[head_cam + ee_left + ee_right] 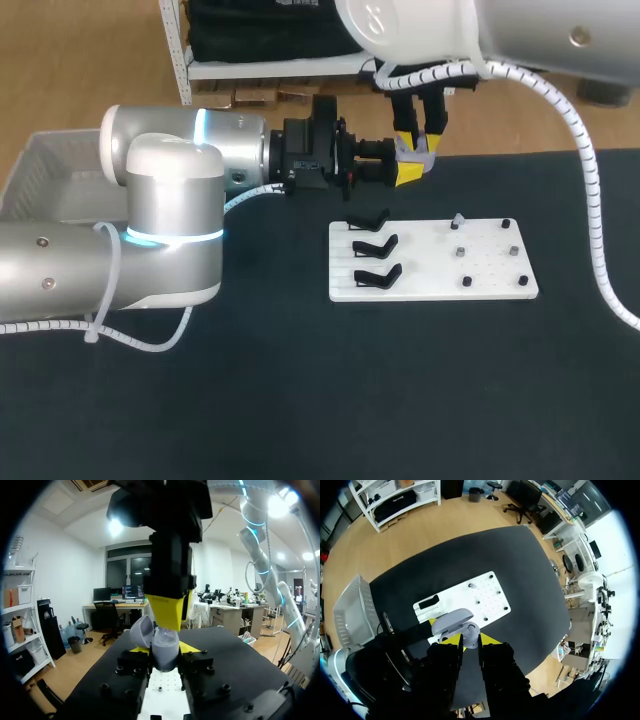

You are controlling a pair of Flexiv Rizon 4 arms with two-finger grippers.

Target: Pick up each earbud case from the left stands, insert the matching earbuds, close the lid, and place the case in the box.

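Head view: the left pincer (412,168) is clamped on the grey earbud case (424,150). The right pincer (420,138) is just above it, and the white stand board (495,280) lies on the surface (300,400) nearby.

Left wrist view: the case's lid (142,630) stands open, contents hidden.

Right wrist view: the mesh box (352,610) sits well behind the left pincer. The right pincer is closed on the case too.

Bright, even overhead light: the white board (490,285) casts hardly any shadow on the dark table (300,400). In the left wrist view ceiling lamps (116,527) flare — the earbud case (165,650) looks dim against them.
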